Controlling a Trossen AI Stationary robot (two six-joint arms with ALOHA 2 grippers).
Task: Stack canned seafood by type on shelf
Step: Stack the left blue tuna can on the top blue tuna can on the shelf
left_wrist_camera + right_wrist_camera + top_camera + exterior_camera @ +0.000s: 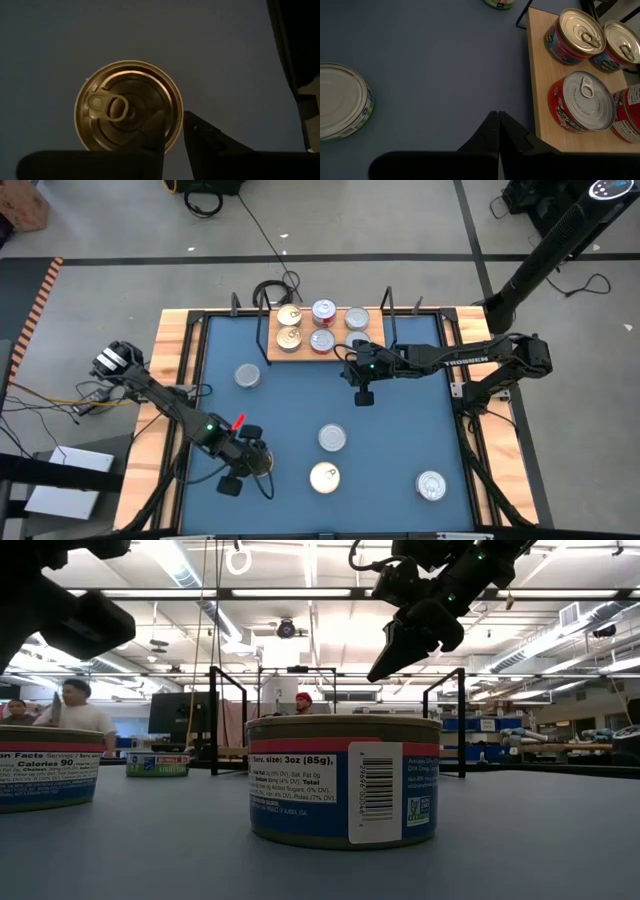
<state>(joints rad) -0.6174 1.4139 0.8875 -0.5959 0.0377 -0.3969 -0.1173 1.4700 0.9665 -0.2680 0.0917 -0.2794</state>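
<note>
The light-wood shelf lies at the table's far middle with several tins standing on it, two gold-topped, the others silver-topped, two with red sides. My left gripper hangs at the near left, pointing down over a gold-topped tin. Its fingers are a narrow gap apart, and it is above that tin. My right gripper is shut and empty, raised above the blue table just near of the shelf. It also shows in the low view.
Loose tins stand on the blue table: silver-topped ones at the left middle, centre and near right, and a gold-topped one at the near middle. Black wire frames rise at the shelf's ends. People show in the room behind.
</note>
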